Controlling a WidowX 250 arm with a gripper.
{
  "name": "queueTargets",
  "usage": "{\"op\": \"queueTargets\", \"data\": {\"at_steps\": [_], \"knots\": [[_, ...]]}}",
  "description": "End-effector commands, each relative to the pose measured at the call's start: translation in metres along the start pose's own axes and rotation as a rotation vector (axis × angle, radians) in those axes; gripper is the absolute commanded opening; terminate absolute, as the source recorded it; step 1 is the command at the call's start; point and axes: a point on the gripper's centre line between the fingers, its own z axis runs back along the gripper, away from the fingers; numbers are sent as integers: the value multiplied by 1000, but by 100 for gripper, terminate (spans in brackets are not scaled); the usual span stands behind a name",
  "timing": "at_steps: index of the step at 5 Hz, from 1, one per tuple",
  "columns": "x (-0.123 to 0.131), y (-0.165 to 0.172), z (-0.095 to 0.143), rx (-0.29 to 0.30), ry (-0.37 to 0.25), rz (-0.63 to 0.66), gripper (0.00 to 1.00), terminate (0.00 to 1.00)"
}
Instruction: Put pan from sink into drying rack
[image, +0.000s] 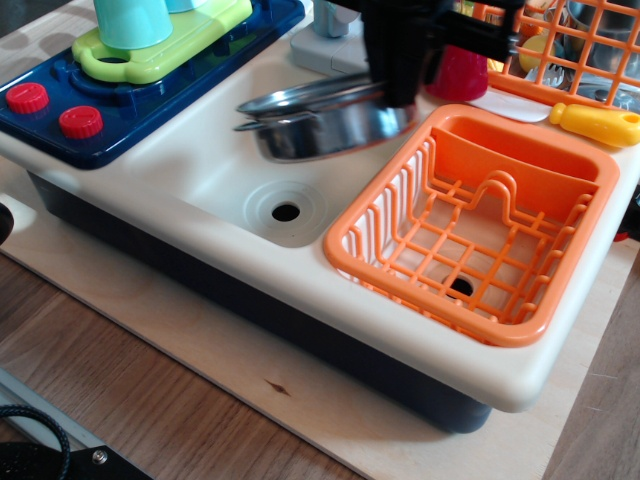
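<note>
observation.image: pan (330, 125) beside drying rack (480, 225)

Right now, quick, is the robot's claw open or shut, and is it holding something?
Gripper: shut on the small shiny round steel pan, holding it lifted above the cream-white plastic sink.

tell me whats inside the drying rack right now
Nothing lies in the drying rack: its grid bottom is bare and the solid compartment looks empty, though its floor is hidden. The pan hangs from the claw left of it, above the sink.
</note>
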Motion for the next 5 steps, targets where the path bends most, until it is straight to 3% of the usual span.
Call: {"op": "queueTargets", "data": {"at_steps": [1,2,3,4,5], "knots": [[13,-48,21,29,-76,25,0,0],[10,-62,14,7,-100,39,100,0],[1,-62,-2,22,-178,5,100,0],[1,-62,-2,22,-178,5,100,0],[1,-62,-2,22,-178,5,100,100]]}}
